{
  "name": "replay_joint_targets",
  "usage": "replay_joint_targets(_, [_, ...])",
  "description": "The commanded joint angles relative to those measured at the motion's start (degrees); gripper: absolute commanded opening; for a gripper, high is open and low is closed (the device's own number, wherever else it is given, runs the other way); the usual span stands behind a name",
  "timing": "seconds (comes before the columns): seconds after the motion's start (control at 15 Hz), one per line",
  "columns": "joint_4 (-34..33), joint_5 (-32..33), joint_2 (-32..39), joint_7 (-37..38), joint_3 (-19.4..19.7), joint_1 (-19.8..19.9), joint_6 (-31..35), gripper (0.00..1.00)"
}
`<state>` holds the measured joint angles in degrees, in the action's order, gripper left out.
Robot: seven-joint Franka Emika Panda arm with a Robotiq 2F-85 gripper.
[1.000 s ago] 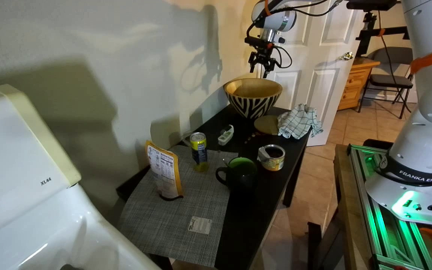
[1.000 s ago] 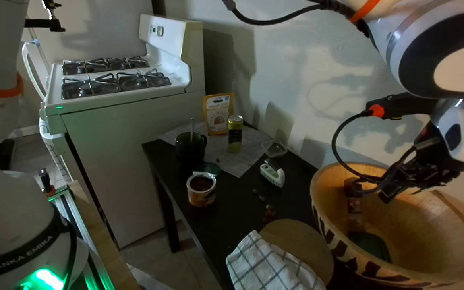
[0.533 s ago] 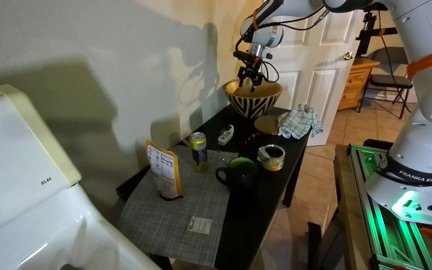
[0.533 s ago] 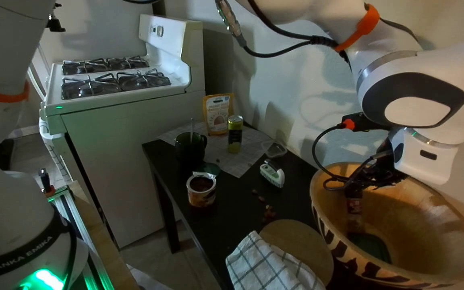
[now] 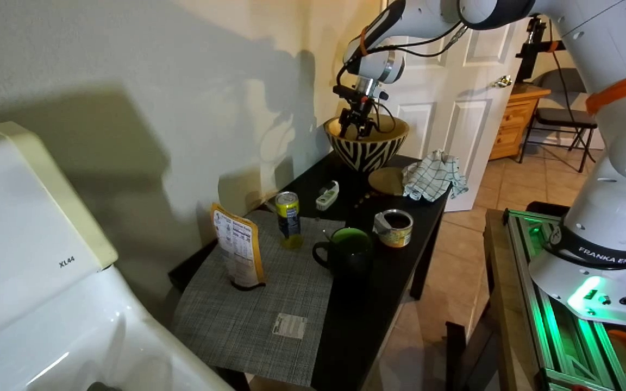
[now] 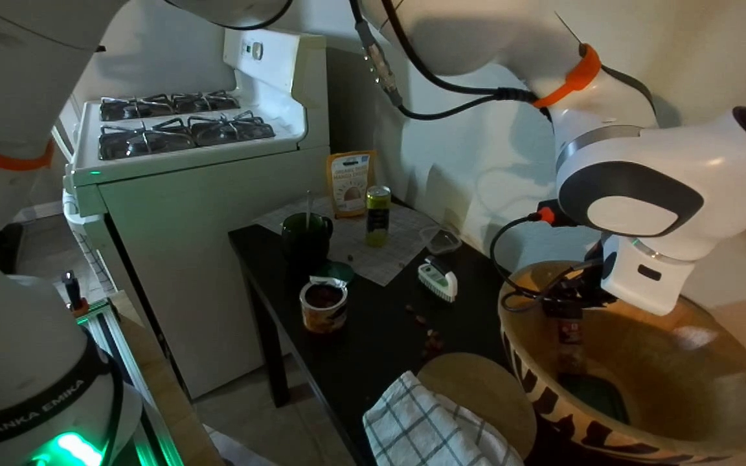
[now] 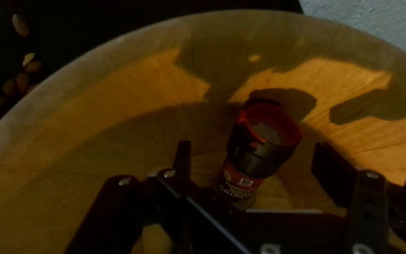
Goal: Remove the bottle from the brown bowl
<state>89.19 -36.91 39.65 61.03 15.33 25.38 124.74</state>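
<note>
"Checked the brown bowl (image 6: 664, 375)?"

"Did. Found the bottle (image 7: 250, 155) inside the brown bowl, roughly upright, with a red-rimmed dark top."

"Saw the fingers (image 7: 331, 174) too?"

"Saw them at the brown bowl's mouth, wide apart, one to either side of the bottle in the wrist view."

"Noticed anything just beside the brown bowl?"

"Noted a flat tan disc (image 6: 486, 388) on the desk (image 6: 373, 356), overlapped by a checked cloth (image 6: 434, 424), and some small brown bits (image 6: 432, 340) near."

"Looked farther from the brown bowl?"

"Spotted a brush (image 6: 439, 281), then an open tin (image 6: 324, 312), a silver-topped can (image 6: 377, 217), a dark mug (image 6: 305, 243) and an upright pouch (image 6: 350, 184)."
</note>
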Motion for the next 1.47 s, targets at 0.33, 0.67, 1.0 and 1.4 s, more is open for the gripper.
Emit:
replay_joint_targets(0.33, [-1.53,-5.04,2.80,5.77,-0.01,-1.18,3.67,0.79])
replay_joint_targets(0.67, [-1.89,-5.74,3.59,5.96,0.16,-1.71,4.27,0.47])
replay_joint_targets(1.0, [1.10,-5.42,-0.26,3.51,0.30,-1.74,3.96,0.22])
replay_joint_targets(1.4, [9.39,-6.37,-15.09,-6.03,0.32,0.69,0.77,0.22])
